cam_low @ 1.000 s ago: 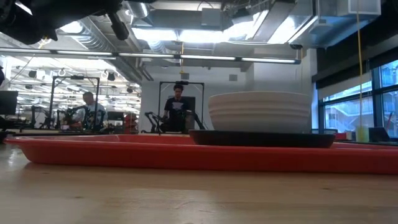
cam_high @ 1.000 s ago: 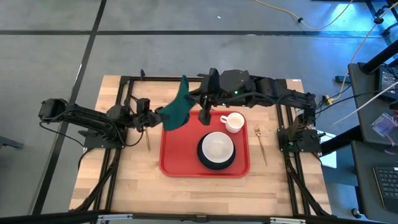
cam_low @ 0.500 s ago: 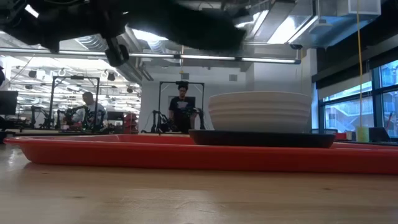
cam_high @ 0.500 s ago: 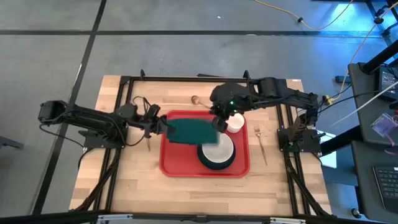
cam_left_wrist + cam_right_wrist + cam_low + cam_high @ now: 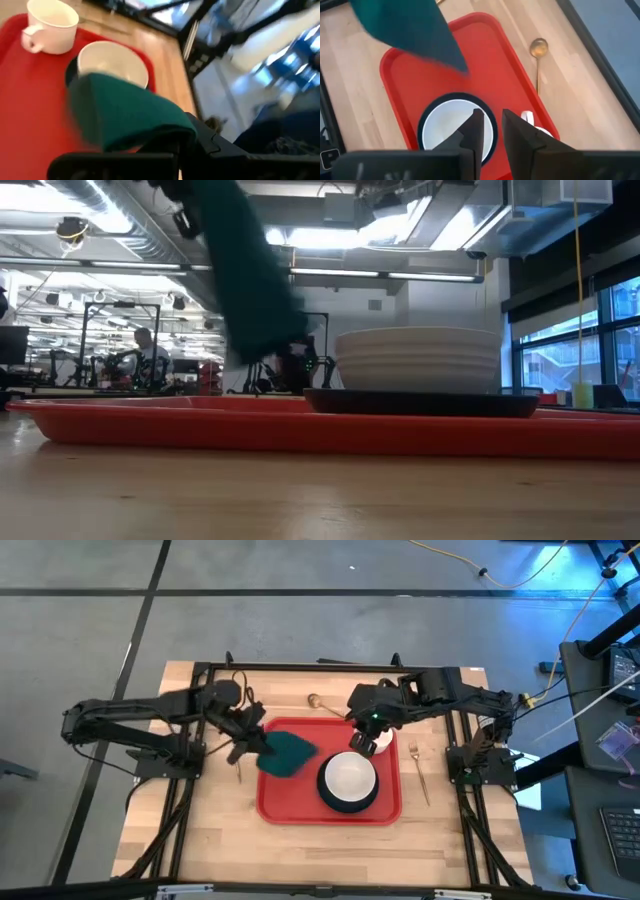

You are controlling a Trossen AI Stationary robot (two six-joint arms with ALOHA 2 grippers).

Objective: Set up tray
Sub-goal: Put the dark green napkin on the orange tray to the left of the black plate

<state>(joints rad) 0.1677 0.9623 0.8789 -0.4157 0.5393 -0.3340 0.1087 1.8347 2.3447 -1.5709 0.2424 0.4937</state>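
The left tool point(image 5: 252, 740) is clamped on a dark green cloth point(image 5: 285, 752), which hangs from it over the left part of the red tray point(image 5: 290, 802). The tray lies flat in the middle of the tabletop point(image 5: 210, 840) and carries a white bowl point(image 5: 348, 777) on a dark plate point(image 5: 326, 796) and a white cup point(image 5: 51, 32). The right tool point(image 5: 490, 134) hovers above the cup at the tray's far right corner, its fingers a narrow gap apart and holding nothing. A spoon point(image 5: 322, 703) and a fork point(image 5: 419, 771) lie on the wood beside the tray.
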